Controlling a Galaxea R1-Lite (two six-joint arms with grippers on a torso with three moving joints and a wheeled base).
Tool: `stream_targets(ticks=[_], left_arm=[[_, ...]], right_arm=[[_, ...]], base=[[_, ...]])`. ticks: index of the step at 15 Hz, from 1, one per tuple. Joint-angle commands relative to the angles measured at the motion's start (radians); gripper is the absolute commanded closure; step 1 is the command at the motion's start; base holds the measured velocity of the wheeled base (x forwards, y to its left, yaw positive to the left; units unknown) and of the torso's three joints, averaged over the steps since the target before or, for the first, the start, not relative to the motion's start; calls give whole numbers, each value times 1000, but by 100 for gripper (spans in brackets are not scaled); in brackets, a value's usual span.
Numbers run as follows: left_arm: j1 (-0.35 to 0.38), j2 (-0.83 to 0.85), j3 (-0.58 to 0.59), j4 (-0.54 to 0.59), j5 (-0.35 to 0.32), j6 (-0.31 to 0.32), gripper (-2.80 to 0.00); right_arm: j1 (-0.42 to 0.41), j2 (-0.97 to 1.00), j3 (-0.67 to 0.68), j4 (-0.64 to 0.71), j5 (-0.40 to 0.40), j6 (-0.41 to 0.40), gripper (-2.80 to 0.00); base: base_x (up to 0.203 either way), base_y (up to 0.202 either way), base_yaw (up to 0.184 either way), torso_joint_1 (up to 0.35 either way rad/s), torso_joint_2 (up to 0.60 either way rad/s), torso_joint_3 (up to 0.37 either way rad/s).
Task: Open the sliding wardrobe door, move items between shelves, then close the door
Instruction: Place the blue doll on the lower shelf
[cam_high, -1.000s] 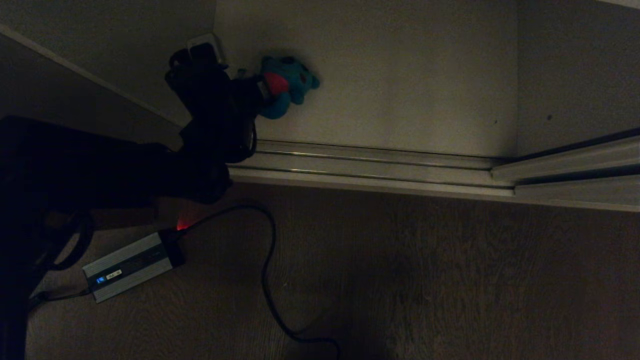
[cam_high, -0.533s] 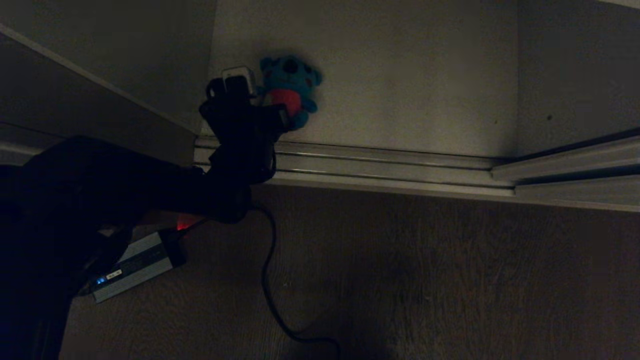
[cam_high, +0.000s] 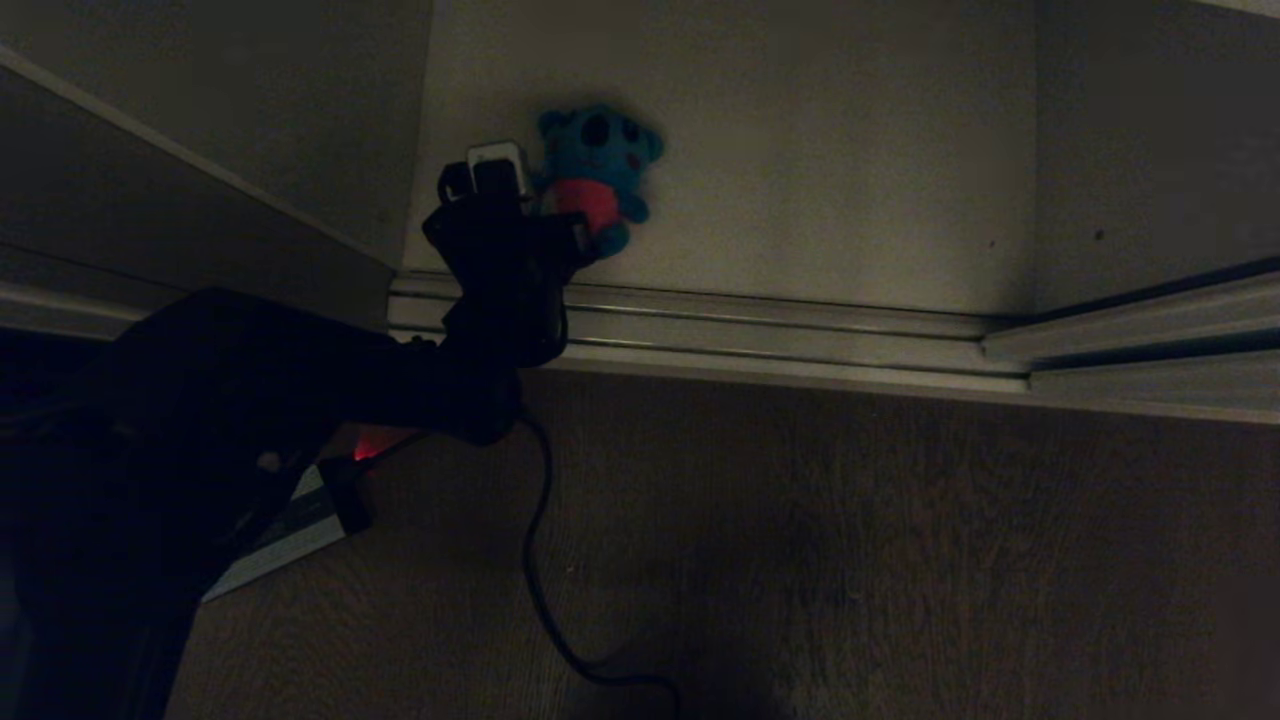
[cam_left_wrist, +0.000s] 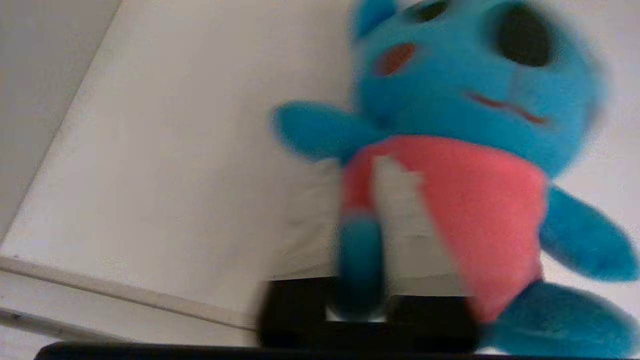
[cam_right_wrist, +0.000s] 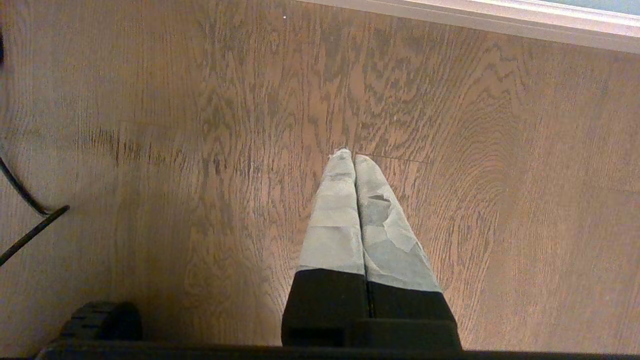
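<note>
The teal-blue plush toy (cam_high: 597, 178) sits at eleven o'clock on the white shelf (cam_high: 820, 170), close above the sliding-door track (cam_high: 760, 335), with open board toward three o'clock. The left gripper (cam_high: 560, 215) seemingly grasps its red belly, though blurred. The right gripper (cam_right_wrist: 352, 157), clenched empty, hangs over wooden floor (cam_right_wrist: 200, 125).

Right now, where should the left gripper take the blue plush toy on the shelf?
Grip the blue plush toy across its red belly, coming from the track side where the left gripper is. It faces that way, and its thin arms and legs offer less hold.
</note>
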Motion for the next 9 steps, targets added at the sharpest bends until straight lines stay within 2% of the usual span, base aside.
stream_targets(ticks=[1,5,9], left_arm=[[1,25,-38,-7,4,-9,-280],[2,5,-61,-7,3,-9,-280],[4,-145,-29,34,-7,-8,-280]], right_arm=[[0,0,3,0,-1,0,0],[0,0,3,0,-1,0,0],[0,0,3,0,-1,0,0]], base=[[0,0,0,0,0,0],[0,0,0,0,0,0],[0,0,0,0,0,0]])
